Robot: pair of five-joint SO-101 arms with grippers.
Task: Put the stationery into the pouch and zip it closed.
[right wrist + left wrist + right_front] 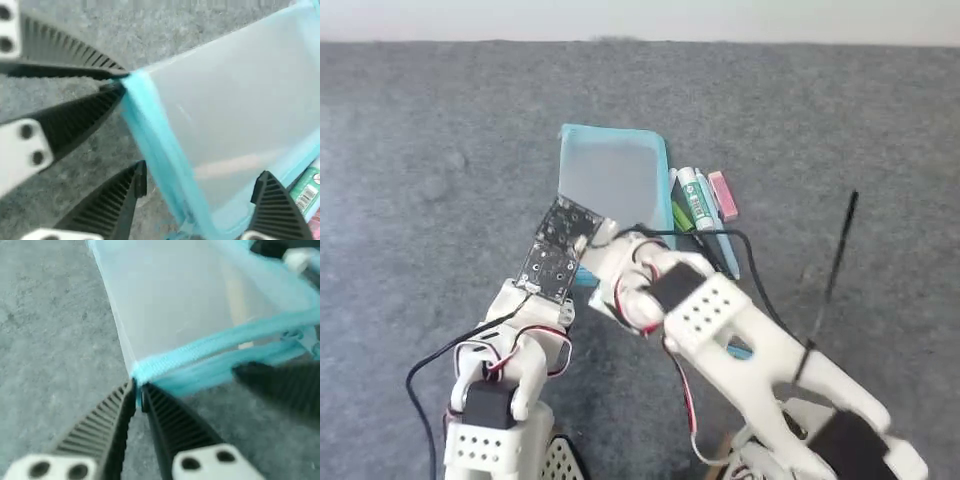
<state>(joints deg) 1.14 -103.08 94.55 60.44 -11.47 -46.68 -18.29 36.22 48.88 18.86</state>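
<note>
The pouch (610, 175) is translucent with teal edges and lies flat on the grey carpet. My left gripper (137, 387) is shut on the pouch's near corner (135, 371), where the teal zipper (225, 345) ends. My right gripper (202, 172) is open, one finger on each side of the zipper edge (160, 150), a little along from that corner. A pale long shape (235, 165) shows through the pouch wall. The stationery lies beside the pouch's right edge: a green and white tube (697, 200), a pink eraser (722, 195) and other pens.
The right arm (710, 310) crosses over the near end of the stationery pile. A thin black cable rises from the arm farther right. Open carpet (440, 150) surrounds the pouch to the left and behind.
</note>
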